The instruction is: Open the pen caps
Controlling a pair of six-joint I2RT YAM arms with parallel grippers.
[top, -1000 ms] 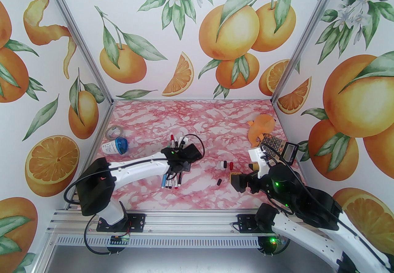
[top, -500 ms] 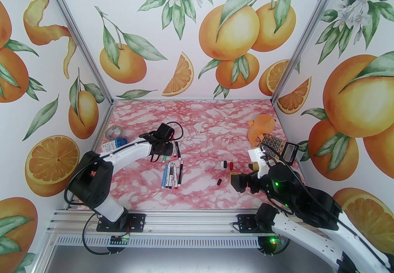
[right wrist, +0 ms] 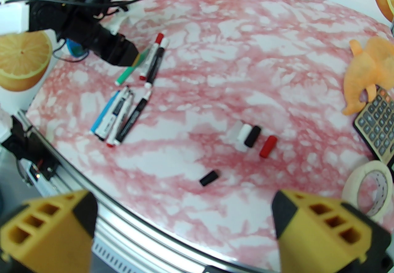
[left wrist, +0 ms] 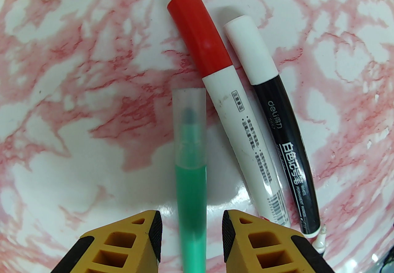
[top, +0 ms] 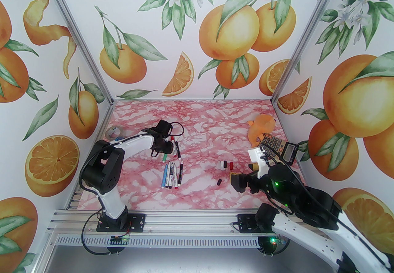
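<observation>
Left gripper (left wrist: pixel 192 234): jaws part-open astride green pen (left wrist: pixel 190 185), gaps either side, nothing gripped; clear cap (left wrist: pixel 188 124) on. Red-capped pen (left wrist: pixel 234 124), white-capped pen (left wrist: pixel 283 130): just beside it (side by side). Right gripper (right wrist: pixel 184 219): wide open, empty, over table (right wrist: pixel 215 50) edge near five loose pen caps (right wrist: pixel 252 136).
</observation>
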